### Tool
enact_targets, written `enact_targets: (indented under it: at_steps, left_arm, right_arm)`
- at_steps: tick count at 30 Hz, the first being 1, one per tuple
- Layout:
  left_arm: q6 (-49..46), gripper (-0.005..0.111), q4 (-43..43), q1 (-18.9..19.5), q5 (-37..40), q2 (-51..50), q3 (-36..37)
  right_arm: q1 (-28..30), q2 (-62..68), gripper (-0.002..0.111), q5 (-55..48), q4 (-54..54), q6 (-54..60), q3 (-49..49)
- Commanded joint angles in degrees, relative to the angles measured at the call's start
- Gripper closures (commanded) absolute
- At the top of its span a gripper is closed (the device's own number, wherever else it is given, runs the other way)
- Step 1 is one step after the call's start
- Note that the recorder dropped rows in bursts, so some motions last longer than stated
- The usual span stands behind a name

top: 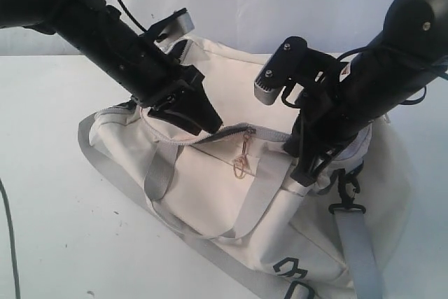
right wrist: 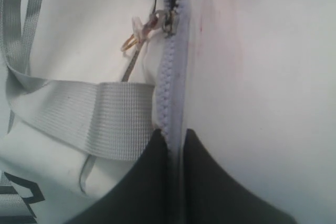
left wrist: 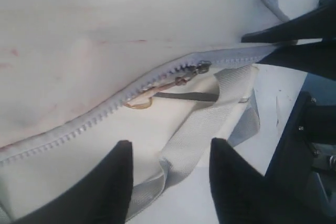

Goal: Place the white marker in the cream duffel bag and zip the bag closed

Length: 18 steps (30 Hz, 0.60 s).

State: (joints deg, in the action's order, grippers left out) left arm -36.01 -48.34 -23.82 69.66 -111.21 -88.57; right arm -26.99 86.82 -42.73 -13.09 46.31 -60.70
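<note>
Black fingers [right wrist: 152, 182] of the right gripper [right wrist: 175, 136] are seen pressed together on the grey zipper tape [right wrist: 170, 93] of the cream duffel bag [top: 210, 194], at the end nearer the black clip [top: 348, 190]. The fingers of the left gripper [left wrist: 170, 182] are spread apart with nothing between them, poised over the bag's zipper line close to the slider [left wrist: 202, 68]; whether the fabric is touched cannot be told.

From the right fingers to the slider the teeth are meshed, and a copper-coloured ring [left wrist: 139, 102] hangs from the slider. Past it a narrow dark gap is shown in the right wrist view.

Bare white table [top: 56, 229] is left on the left arm's side of the bag. The white marker cannot be made out in any view. The bag's far edge shows between both arms, and its black logo [top: 290, 271] is wholly in view just above the frame's bottom. A grey handle [top: 161, 173] loops across the near side, and the grey strap [top: 360, 243] trails from the clip.
</note>
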Motion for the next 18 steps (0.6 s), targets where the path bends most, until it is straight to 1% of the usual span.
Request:
enact_targets:
  at_steps: [1, 3, 5, 10, 13, 16, 18]
  left_arm:
    - [0.3, 0.059, 2.21, -2.26, 0.3, 0.54, -0.05]
    - [0.43, 0.059, 3.12, -2.9, 0.3, 0.54, 0.25]
    - [0.62, 0.059, 1.69, -3.57, -0.55, 0.54, 1.77]
    - [-0.06, 0.059, 1.19, -5.79, -9.68, 0.54, 6.84]
    - [-1.26, 0.059, -0.6, -6.79, -13.67, 0.54, 8.14]
    - [-3.08, 0.058, -2.99, -7.3, -15.16, 0.54, 8.15]
    - [-4.28, 0.053, -3.87, -7.52, -16.34, 0.54, 8.15]
  right_arm:
    - [0.21, -0.54, 0.108, 1.91, -0.82, -0.92, 0.13]
    - [0.21, -0.54, 0.108, 1.91, -0.93, -1.95, 0.13]
    - [0.21, -0.54, 0.108, 1.91, -1.07, -2.87, 0.13]
    - [0.21, -0.54, 0.108, 1.91, -1.38, -3.12, 0.13]
    - [0.21, -0.54, 0.108, 1.91, -1.38, -3.12, 0.13]
    - [0.21, -0.54, 0.108, 1.91, -1.38, -3.12, 0.13]
    - [0.21, -0.54, 0.108, 1.91, -1.38, -3.12, 0.13]
